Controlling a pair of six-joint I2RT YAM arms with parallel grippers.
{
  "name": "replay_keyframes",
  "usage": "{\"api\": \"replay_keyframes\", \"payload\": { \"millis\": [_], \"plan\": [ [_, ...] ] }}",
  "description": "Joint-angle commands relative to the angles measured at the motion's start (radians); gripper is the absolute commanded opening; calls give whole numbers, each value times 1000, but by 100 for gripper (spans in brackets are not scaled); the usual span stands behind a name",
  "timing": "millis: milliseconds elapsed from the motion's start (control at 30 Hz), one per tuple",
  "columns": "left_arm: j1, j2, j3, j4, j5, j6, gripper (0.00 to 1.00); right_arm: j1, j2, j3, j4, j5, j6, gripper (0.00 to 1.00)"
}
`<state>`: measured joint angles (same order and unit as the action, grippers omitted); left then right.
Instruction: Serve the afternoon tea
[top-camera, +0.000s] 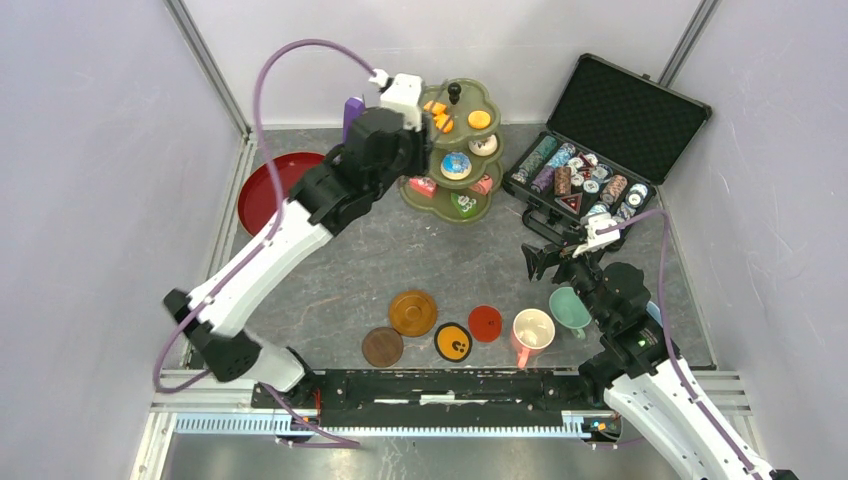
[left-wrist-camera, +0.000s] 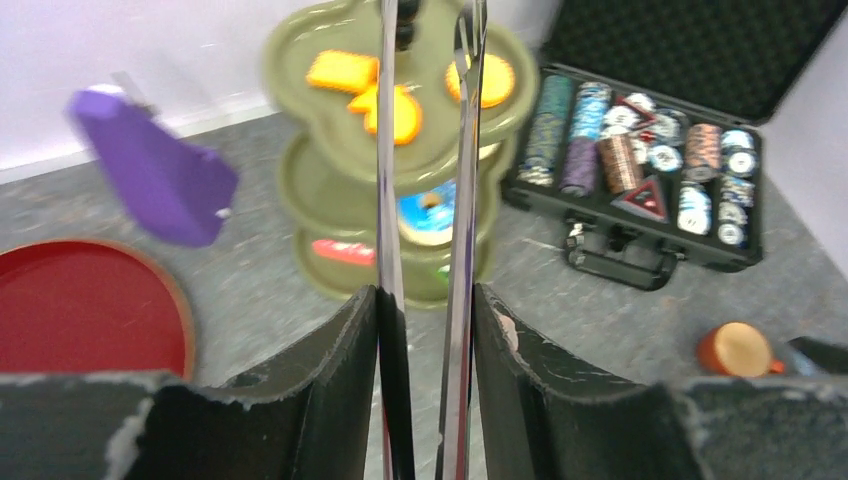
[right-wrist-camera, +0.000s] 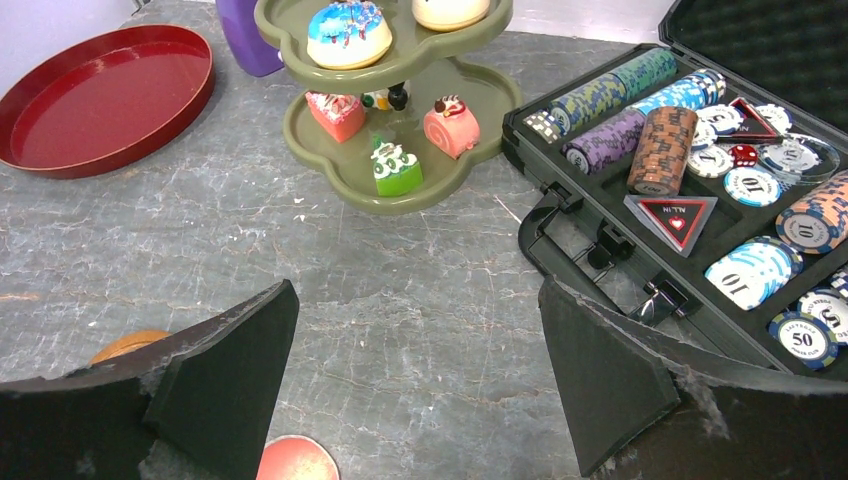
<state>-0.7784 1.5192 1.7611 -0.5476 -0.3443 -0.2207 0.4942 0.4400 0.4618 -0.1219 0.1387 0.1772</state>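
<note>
Grey tabletop (top-camera: 400, 260) seen from above, with two arms reaching in. The left claw (left-wrist-camera: 425, 300) is closed on thin metal tongs (left-wrist-camera: 386, 200), whose blades point at the top tier of the stand (right-wrist-camera: 480, 95). The stand is at the back centre, with cakes (right-wrist-camera: 335, 112) on all three tiers: orange pastries (left-wrist-camera: 400, 115) on top, a blue-iced doughnut (right-wrist-camera: 348, 32) in the middle, pink and green pieces at the bottom. The right claw (right-wrist-camera: 417, 290) hangs wide open, holding nothing, above bare tabletop near the open chip case (right-wrist-camera: 700, 150). Four coasters (top-camera: 412, 312) lie near the front centre. To their right is a pink mug (top-camera: 533, 328), then a teal mug (top-camera: 570, 308) just beside the right arm. A red tray (top-camera: 258, 195) lies at the back left.
</note>
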Motion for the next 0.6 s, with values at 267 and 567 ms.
{"api": "replay_keyframes", "payload": {
  "millis": [267, 567],
  "plan": [
    [258, -534, -629, 148, -270, 43, 52, -4, 33, 19, 86, -22, -12, 98],
    [637, -480, -920, 277, 75, -93, 58, -3, 6, 10, 71, -10, -12, 98]
  ]
}}
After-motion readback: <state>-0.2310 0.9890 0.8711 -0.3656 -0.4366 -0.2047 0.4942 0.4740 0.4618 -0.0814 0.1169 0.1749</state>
